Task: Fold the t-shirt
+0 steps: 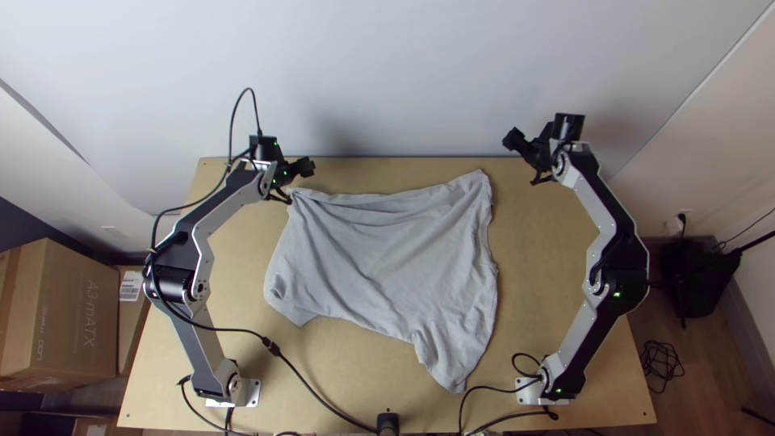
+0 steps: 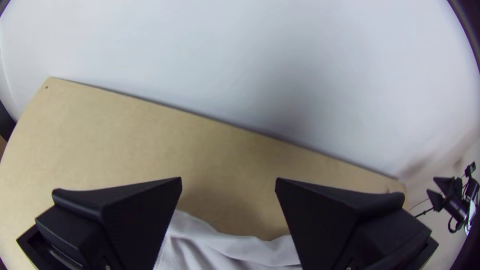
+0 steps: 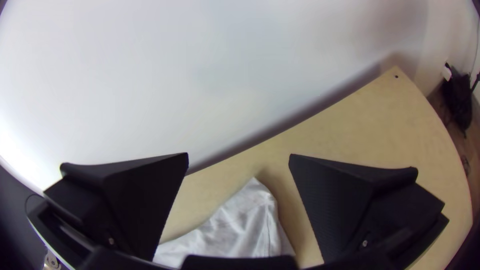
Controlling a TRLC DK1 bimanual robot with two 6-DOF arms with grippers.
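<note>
Two sets of wide-open jaws, on black left gripper (image 2: pixel 228 179) and black right gripper (image 3: pixel 239 154), may skew the rumpled grey fabric t-shirt (image 1: pixel 395 254), whose hem curves unevenly near the wooden counter's (image 1: pixel 537 274) far edge.

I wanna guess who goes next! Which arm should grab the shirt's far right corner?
Probably the right: its open end effector hangs near that corner, which shows between its fingers. The left end effector is by the other far corner.
</note>
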